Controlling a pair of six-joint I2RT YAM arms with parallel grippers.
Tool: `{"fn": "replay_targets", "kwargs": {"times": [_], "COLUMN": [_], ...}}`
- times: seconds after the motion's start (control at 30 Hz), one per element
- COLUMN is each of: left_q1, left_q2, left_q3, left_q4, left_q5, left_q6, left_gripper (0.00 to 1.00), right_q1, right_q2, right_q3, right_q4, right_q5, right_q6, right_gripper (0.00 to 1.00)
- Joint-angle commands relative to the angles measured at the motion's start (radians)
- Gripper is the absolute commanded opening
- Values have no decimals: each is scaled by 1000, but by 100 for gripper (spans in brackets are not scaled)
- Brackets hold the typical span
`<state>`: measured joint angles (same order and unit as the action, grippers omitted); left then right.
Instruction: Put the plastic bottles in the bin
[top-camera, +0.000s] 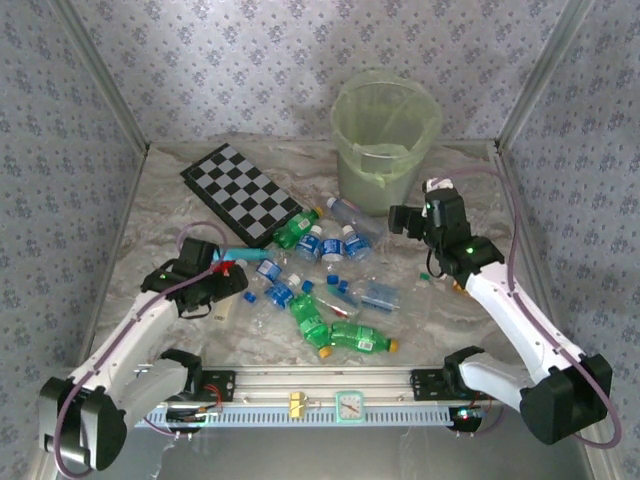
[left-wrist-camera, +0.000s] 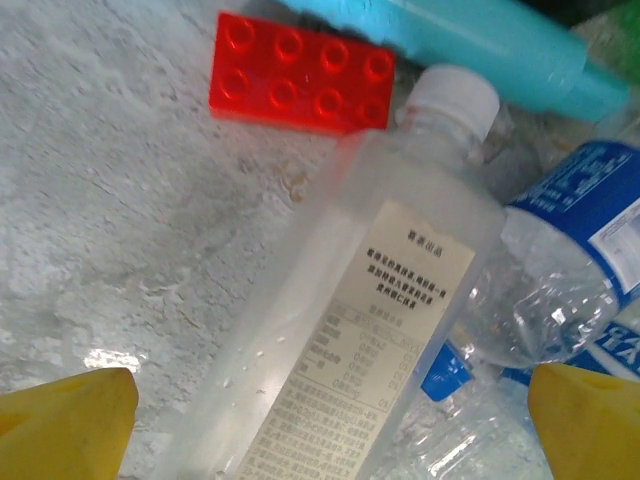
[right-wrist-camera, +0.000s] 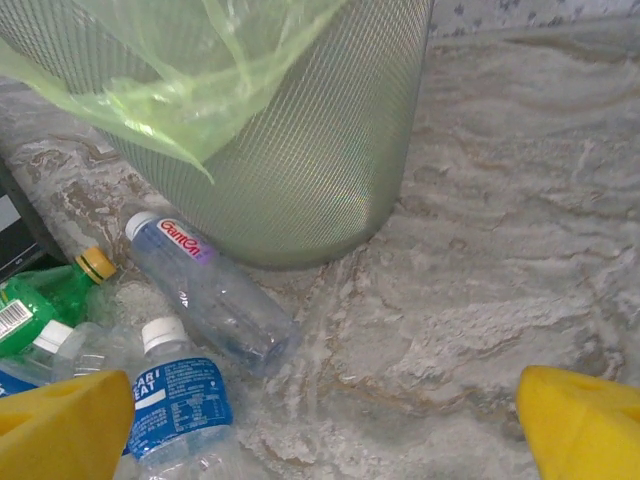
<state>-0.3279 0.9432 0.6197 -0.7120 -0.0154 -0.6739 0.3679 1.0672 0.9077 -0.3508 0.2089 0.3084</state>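
The small plastic bottles, clear with blue labels or green with yellow caps, are lying scattered on the marbled table, in front of the round pale-green bin. The left gripper is hanging wide open over a frosted white-capped bottle. The right gripper is hovering near the bin's foot, also open and empty. I judge that a first pick is starting. For the next move, the left fingers should be coming down around this bottle's body and then closing.
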Motion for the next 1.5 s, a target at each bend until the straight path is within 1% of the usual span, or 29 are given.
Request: {"fn": "replay_targets", "kwargs": {"times": [0.0, 0.2, 0.33, 0.63, 0.83, 1.0, 1.1, 1.2, 1.27, 1.4, 1.47], "left_q1": [-42, -72, -82, -109, -121, -129, -135, -135, -135, -142, -159], "left_q2": [15, 20, 34, 89, 103, 95, 64, 16, -25, -80, -97], "left_q3": [-37, -96, -117, -130, -128, -118, -97, -54, -19, 22, 29], "left_q4": [-38, -6, 6, 12, 26, 26, 20, 16, 26, 176, 291], "left_q5": [-18, -43, -51, -87, -92, -80, -79, -89, -96, -47, -23], "left_q6": [-24, -69, -66, -52, -44, -45, -52, -63, -84, -116, -118], "left_gripper": [100, 100, 97, 79, 64, 54, 48, 45, 44, 42, 42], "right_q1": [-4, -4, -1, 6, 6, 6, 7, 6, 6, 10, 18], "right_q2": [-24, -8, 11, 16, 8, 14, 11, 7, 4, 8, 19], "right_q3": [-38, -54, -58, -68, -63, -63, -59, -61, -67, -70, -59], "right_q4": [110, 164, 180, 185, 170, 161, 145, 152, 184, 260, 289], "right_q5": [-59, -76, -86, -80, -63, -51, -60, -112, -193, -392, -475], "right_q6": [67, 69, 60, 54, 44, 32, 27, 13, -8, -17, -11], "right_gripper": [100, 100, 100, 100, 100, 100, 100, 100, 100, 100, 100]}}
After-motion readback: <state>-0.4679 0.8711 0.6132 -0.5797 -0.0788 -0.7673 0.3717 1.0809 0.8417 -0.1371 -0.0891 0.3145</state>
